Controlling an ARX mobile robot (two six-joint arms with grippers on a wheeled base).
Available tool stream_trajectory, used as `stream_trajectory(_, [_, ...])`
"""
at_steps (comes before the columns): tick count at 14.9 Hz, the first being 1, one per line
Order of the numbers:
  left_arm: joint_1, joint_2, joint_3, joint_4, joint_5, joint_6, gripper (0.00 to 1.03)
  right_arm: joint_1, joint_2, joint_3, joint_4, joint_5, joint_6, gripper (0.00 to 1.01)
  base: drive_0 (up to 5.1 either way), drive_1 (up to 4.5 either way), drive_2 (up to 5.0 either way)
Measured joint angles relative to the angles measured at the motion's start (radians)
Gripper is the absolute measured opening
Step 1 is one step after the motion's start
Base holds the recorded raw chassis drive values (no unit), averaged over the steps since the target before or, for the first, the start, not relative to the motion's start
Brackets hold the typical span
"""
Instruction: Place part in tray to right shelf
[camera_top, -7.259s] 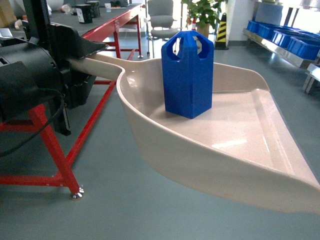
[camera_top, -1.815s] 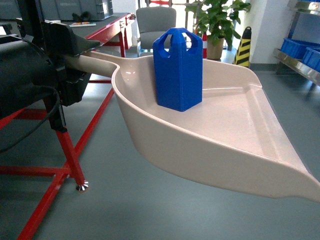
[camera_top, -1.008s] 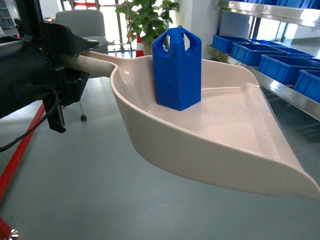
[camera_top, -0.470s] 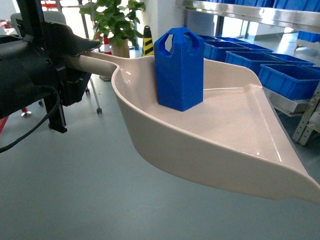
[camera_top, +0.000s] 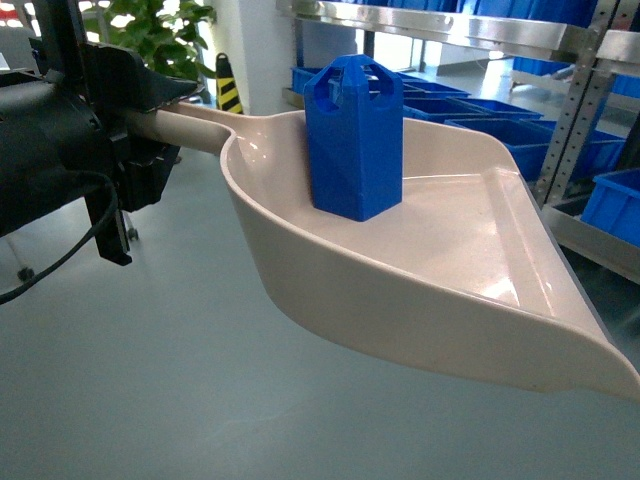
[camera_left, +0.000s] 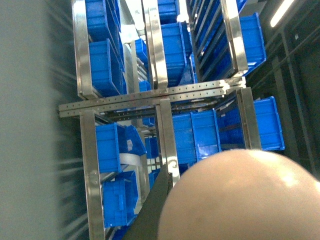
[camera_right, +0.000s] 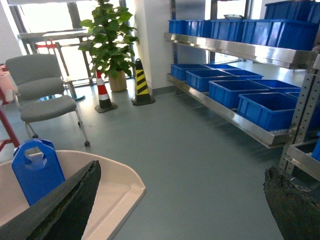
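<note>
The blue part (camera_top: 352, 140) stands upright in the deep back end of the beige tray (camera_top: 450, 250), which hangs above the floor. My left gripper (camera_top: 165, 120) is shut on the tray's handle at the left. In the left wrist view the tray's rounded back (camera_left: 240, 200) fills the lower right beside one dark finger (camera_left: 152, 215). My right gripper (camera_right: 180, 205) is open over bare floor with nothing between its fingers; the tray (camera_right: 117, 192) and part (camera_right: 36, 172) lie to its left. A stainless-steel shelf rack (camera_top: 575, 110) rises at the right.
Blue crates (camera_top: 480, 130) sit on the rack's low steel shelves along the right wall. A potted plant (camera_right: 111, 37), a striped cone (camera_right: 141, 82) and a grey chair (camera_right: 42, 92) stand further back. Grey floor (camera_top: 150, 380) lies below the tray.
The view has swung right: the red table and chair have left the head view, the plant and cone slid left, the rack and crates grew nearer. Tray and part kept their pose.
</note>
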Motion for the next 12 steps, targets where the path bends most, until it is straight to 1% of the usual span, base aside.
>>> stream_trajectory(12, [0.000,0.000,0.000,0.000,0.002,0.000,0.13,0.000,0.000,0.000,0.000,0.000,0.000,0.98,-1.6,-1.60,-1.6])
